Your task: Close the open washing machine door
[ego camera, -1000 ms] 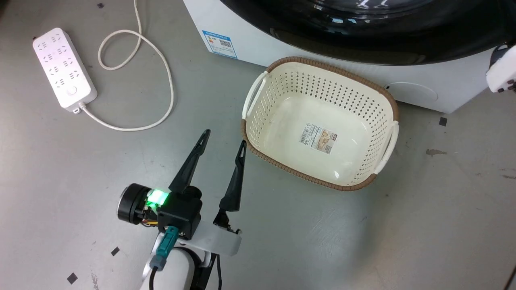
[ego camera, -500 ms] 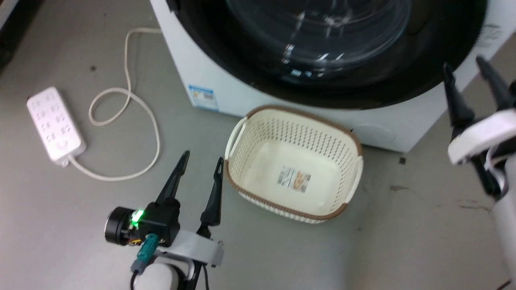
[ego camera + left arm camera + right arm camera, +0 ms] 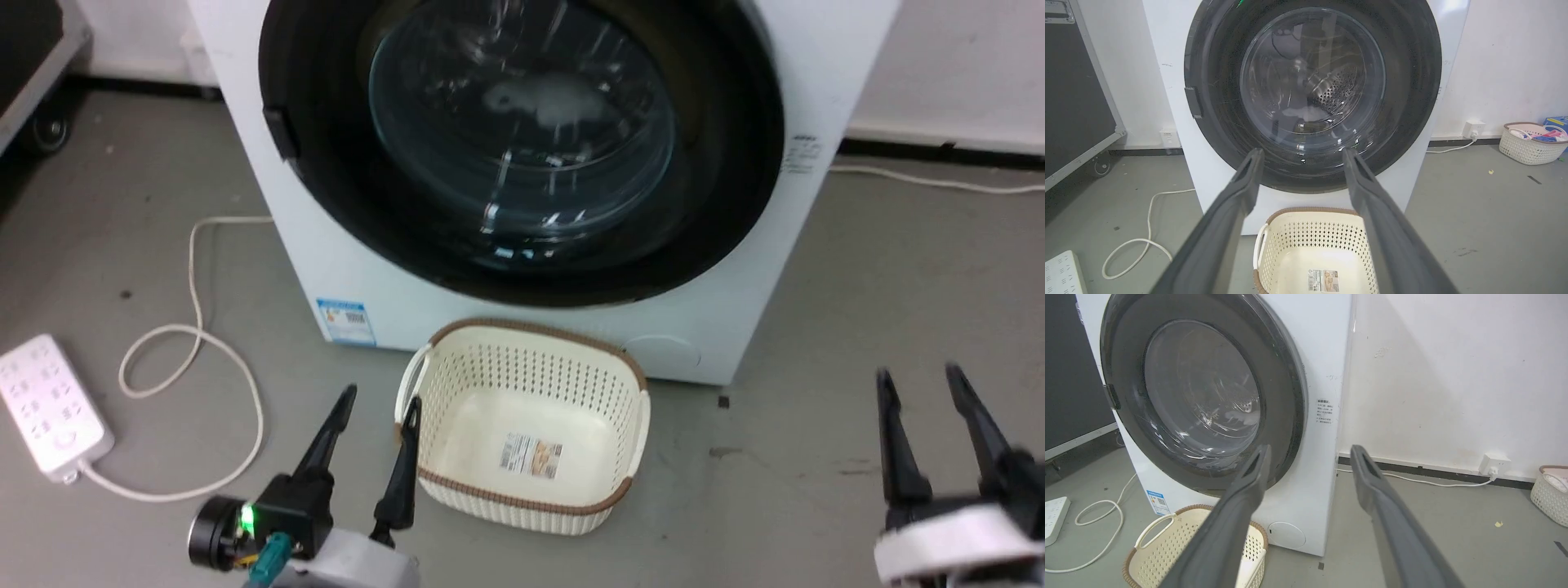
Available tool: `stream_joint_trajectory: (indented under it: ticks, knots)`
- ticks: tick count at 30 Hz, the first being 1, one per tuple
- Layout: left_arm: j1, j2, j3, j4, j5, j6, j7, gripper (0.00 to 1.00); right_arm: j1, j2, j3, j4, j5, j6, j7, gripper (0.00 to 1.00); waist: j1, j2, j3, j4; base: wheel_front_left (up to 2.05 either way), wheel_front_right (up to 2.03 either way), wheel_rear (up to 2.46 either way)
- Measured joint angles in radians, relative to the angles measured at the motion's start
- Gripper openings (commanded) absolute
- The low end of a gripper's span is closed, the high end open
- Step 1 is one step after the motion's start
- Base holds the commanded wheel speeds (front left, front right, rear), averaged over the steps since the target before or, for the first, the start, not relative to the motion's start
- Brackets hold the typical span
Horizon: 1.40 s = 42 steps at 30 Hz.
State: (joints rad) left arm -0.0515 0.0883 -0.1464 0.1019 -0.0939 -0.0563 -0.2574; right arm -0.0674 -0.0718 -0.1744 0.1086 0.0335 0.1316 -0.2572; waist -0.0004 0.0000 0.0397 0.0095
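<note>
Head view looks down at the floor (image 3: 857,269), and the washing machine (image 3: 824,49) stands at the top, white and big. The washing machine door (image 3: 522,147) is round and black with clear glass in the middle. It lies flat on the front of the machine and looks closed. A little blue and white sticker (image 3: 347,320) sits low on the front. Just in front of the machine is a cream basket (image 3: 531,325) with a brown rim and nothing in it but a label. My left claw (image 3: 383,396) hangs low just beside the basket's left side. Its two dark fingers are spread apart and hold nothing. My right claw (image 3: 918,372) is low on the right, well apart from the basket. Its fingers are spread too, with nothing between them. Both claws point toward the machine and neither one touches the door. On the left a white power strip (image 3: 45,408) lies on the floor, and its cord (image 3: 196,269) curls in a loop near the machine. Left wrist view looks at the door between my spread fingers, and I can see the shiny drum through the glass. Far to the right by the wall sits another basket (image 3: 1529,143) with some clothes in it.
</note>
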Motion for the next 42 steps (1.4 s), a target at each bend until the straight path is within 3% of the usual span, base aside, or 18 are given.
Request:
stream_joint_trajectory:
  ticks: [4,13,14,42]
  knots:
    - [0.035,0.000,0.000,0.033,0.004,-0.002,0.000,1.00,0.092,0.015,-0.003,-0.067,-0.036,0.000,0.000,1.00,0.0001,0.0001,-0.028,-0.016,0.00,0.00,0.00]
    - [0.044,-0.007,0.002,0.063,0.013,0.001,0.000,1.00,0.144,0.018,0.026,-0.072,-0.015,0.000,0.000,1.00,0.0003,0.0001,-0.043,-0.008,0.00,0.00,0.00]
    - [0.044,-0.007,0.002,0.065,0.012,0.001,0.002,0.00,0.143,0.017,0.026,-0.072,-0.015,0.000,0.000,0.00,0.0004,0.0000,-0.043,-0.008,0.00,0.00,0.00]
    - [0.044,-0.012,0.027,0.039,0.022,0.006,0.046,0.00,0.140,0.017,0.051,-0.073,-0.016,0.000,0.047,0.00,0.0004,0.0000,-0.043,-0.008,0.00,0.00,0.00]
